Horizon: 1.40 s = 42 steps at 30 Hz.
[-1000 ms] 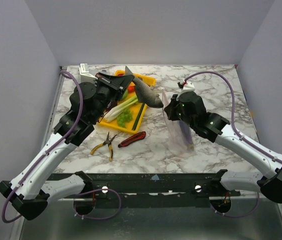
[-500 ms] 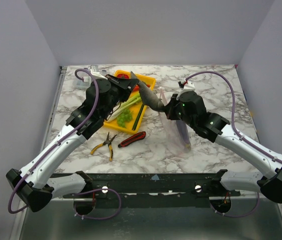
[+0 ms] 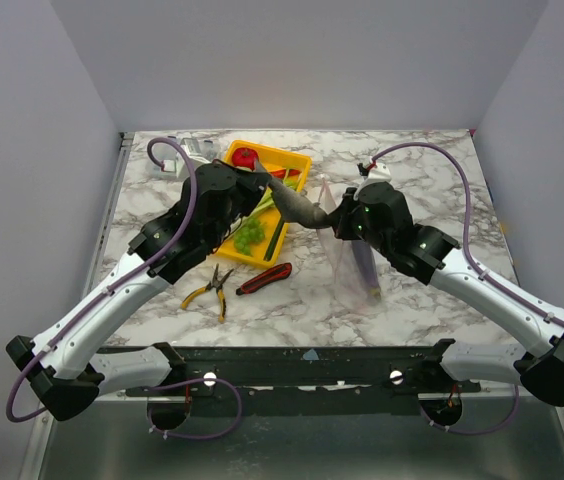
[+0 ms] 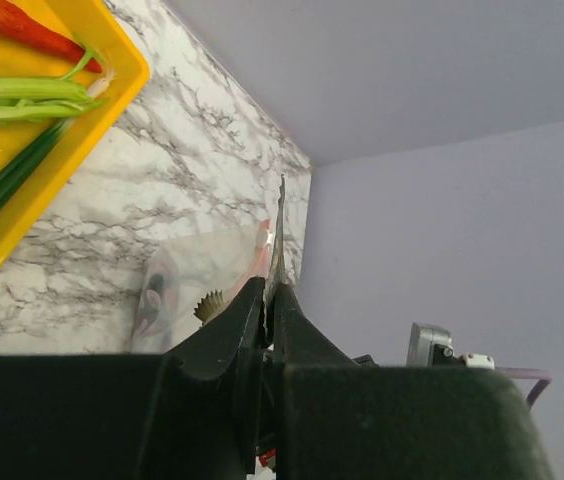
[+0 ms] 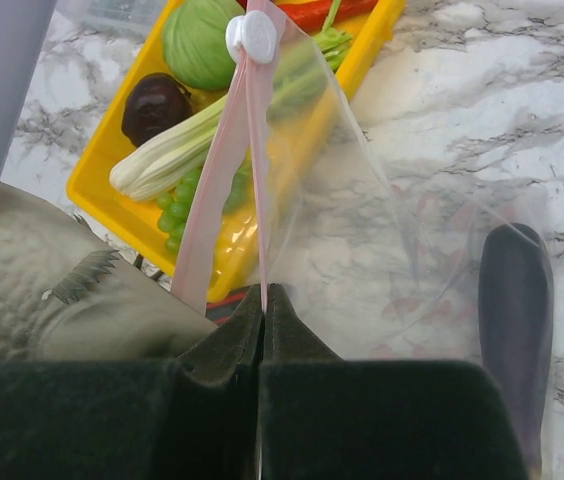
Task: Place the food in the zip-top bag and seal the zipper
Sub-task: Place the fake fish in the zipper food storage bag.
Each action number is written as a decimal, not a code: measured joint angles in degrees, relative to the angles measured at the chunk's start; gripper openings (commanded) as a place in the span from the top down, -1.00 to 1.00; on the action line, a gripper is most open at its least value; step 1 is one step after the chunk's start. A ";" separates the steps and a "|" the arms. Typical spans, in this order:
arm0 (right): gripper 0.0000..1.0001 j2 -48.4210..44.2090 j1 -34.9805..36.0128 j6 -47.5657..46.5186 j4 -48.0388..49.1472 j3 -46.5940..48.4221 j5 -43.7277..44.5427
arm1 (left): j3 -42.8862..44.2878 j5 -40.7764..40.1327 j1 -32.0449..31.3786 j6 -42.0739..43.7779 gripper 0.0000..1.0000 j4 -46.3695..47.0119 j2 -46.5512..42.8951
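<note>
Both arms reach inward, left gripper (image 3: 260,182) and right gripper (image 3: 336,220) pinched closed

White arm links (image 3: 102,310), black joints (image 3: 202,205), purple cables (image 3: 427,146), matte black tool fingers (image 5: 217,345)

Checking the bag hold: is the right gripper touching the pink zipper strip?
Touching. Right wrist view: the zipper strip runs down into the shut right gripper, which pinches it.

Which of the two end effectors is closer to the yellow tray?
The left. The left end effector hangs over the yellow tray, shut on the grey fish. The right end effector is beside the tray, gripping the zip-top bag.
</note>
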 measured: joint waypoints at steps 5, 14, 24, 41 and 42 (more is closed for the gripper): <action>0.99 0.00 -0.09 -1.11 0.02 0.00 -0.07 | 1.11 -0.04 0.00 2.23 1.00 -3.19 0.04; 0.99 -0.02 -0.13 -4.98 4.26 0.00 -5.38 | 6.27 1.01 -0.15 8.02 1.00 -5.90 0.07; 0.99 2.47 3.72 -13.79 4.24 0.00 -4.44 | 11.80 2.27 -0.15 9.66 1.00 -8.72 4.87; 0.99 6.32 9.22 -14.80 7.72 2.34 10.10 | 5.16 6.82 -0.37 -0.87 1.00 -13.62 6.60; 0.99 6.29 9.22 -14.25 8.20 2.34 10.10 | 5.20 7.48 -0.37 -1.36 1.00 -13.75 7.04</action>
